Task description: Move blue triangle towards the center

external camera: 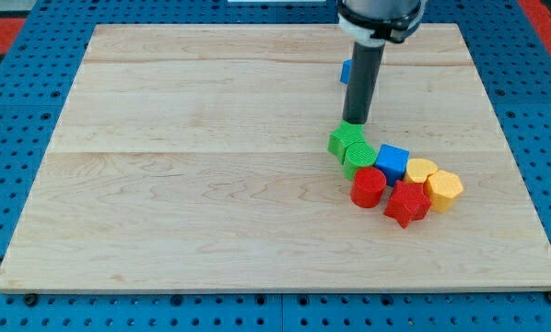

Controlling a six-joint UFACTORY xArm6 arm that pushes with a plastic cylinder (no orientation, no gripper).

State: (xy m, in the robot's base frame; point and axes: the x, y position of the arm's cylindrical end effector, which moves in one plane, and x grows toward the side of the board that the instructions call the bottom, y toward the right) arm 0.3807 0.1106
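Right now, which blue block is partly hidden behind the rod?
The blue triangle, toward the view's top, peeking from behind the rod above my tip; the blue cube sits in full view.

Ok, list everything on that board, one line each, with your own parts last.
wooden board: one, pale wood, fills the view.
blue block: one, blue, shape hidden behind the rod, near the view's top.
green blocks: two, green, touching, right of centre.
blue cube: one, blue, right of the green pair.
red cylinder: one, red, below the green pair.
red star: one, red, right of the cylinder.
yellow blocks: two, yellow, cluster's right end.
my tip: one, dark, just above the upper green block.
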